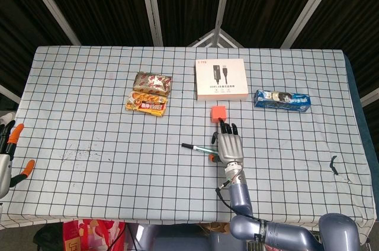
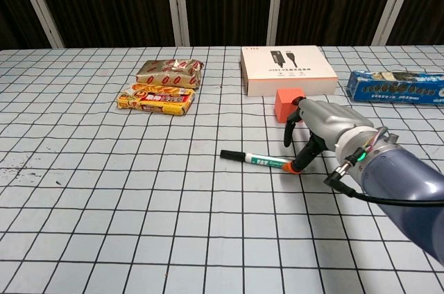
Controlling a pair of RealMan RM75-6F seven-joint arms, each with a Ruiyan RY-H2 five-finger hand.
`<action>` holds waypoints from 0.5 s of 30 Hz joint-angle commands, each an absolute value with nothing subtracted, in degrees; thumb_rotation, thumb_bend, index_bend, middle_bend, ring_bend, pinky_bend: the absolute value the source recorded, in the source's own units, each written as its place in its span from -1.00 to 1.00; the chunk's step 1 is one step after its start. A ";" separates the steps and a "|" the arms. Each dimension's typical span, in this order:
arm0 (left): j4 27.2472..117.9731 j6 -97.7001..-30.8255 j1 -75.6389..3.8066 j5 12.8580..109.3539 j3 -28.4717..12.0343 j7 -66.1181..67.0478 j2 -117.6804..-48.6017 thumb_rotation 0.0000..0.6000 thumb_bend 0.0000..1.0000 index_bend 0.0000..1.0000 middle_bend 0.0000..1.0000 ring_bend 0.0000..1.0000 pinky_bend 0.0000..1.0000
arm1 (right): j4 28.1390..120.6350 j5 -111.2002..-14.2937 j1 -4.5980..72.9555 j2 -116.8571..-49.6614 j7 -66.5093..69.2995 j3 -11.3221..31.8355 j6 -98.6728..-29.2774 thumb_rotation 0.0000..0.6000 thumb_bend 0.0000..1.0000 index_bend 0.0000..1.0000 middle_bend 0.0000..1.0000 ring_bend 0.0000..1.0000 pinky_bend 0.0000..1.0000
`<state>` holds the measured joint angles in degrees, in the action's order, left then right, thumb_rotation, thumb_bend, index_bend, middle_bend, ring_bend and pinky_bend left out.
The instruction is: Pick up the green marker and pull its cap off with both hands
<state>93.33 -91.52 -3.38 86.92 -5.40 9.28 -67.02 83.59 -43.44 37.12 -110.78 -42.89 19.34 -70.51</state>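
Note:
The green marker lies flat on the checked cloth, its black cap pointing left; the head view shows the marker near the table's middle. My right hand arches over the marker's right end, fingers hanging down behind the marker and the orange thumb tip touching it on the near side. Nothing is lifted, and the right end of the marker is hidden under the hand. My left hand hovers at the table's left edge, fingers spread, holding nothing, far from the marker.
An orange cube stands just behind the right hand. Further back lies a white cable box, a blue biscuit pack sits at the right, and two snack packs are at the back left.

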 commanded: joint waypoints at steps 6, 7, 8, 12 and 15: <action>93.69 -91.79 -3.30 86.99 -5.29 10.01 -67.05 1.00 -0.20 -0.90 -0.99 -1.00 -1.00 | 82.66 -44.03 37.18 -110.79 -41.32 18.55 -70.12 1.00 -0.34 0.10 -0.88 -0.81 -0.96; 93.71 -91.79 -3.29 86.98 -5.27 10.12 -67.04 1.00 -0.20 -0.90 -0.99 -1.00 -1.00 | 82.53 -43.94 37.15 -110.81 -41.16 18.50 -70.03 1.00 -0.34 0.10 -0.88 -0.81 -0.96; 93.72 -91.80 -3.28 86.95 -5.26 10.27 -67.03 1.00 -0.20 -0.90 -0.99 -1.00 -1.00 | 82.36 -43.83 37.10 -110.83 -41.02 18.40 -69.90 1.00 -0.34 0.10 -0.88 -0.81 -0.96; 93.95 -91.70 -3.25 86.47 -5.35 10.63 -67.07 1.00 -0.20 -0.90 -0.99 -1.00 -1.00 | 82.09 -44.17 36.84 -110.69 -40.03 17.90 -69.72 1.00 -0.34 0.10 -0.88 -0.81 -0.96; 93.96 -91.56 -3.34 86.43 -5.32 10.80 -67.23 1.00 -0.20 -0.90 -0.99 -1.00 -1.00 | 82.22 -44.58 36.70 -110.46 -39.80 17.58 -70.03 1.00 -0.34 0.10 -0.88 -0.81 -0.96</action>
